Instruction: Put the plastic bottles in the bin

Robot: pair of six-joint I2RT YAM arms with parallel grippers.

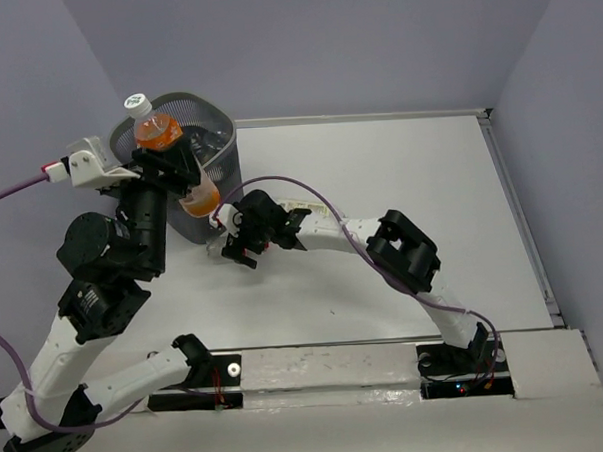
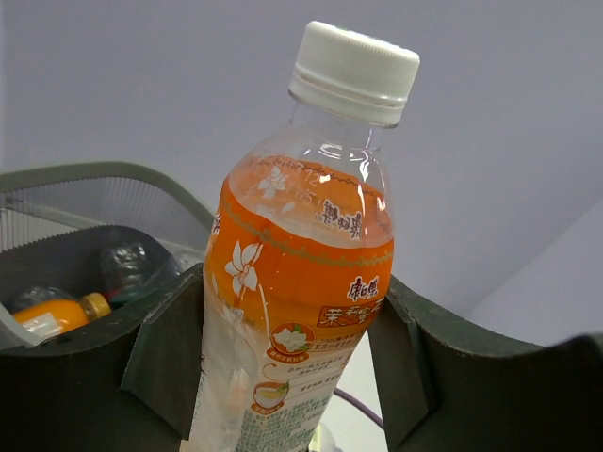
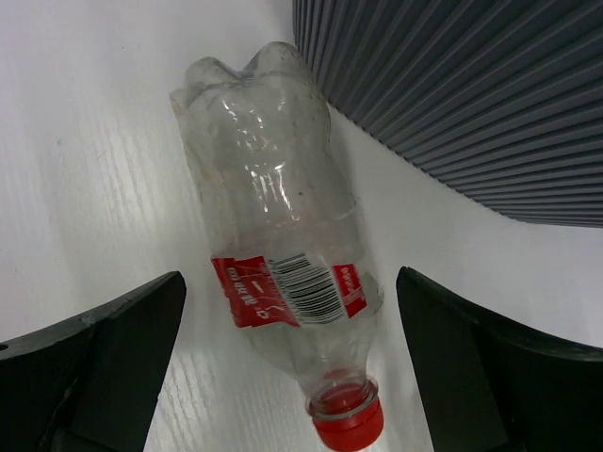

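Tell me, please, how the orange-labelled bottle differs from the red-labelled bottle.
The orange-labelled bottle has a white cap, the red-labelled bottle a red one. The orange-labelled bottle is clamped in the left pincer above the bin; the red-labelled bottle lies on the table beside it, within the open right pincer. Both are clear plastic.

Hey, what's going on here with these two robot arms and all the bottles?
The arms are clearing plastic bottles into the wire bin. The left gripper holds an orange-labelled bottle with a white cap over the bin, where at least one small orange bottle already lies. The right gripper is open, its fingers either side of a clear red-capped bottle lying on the table beside the bin, not yet gripped.
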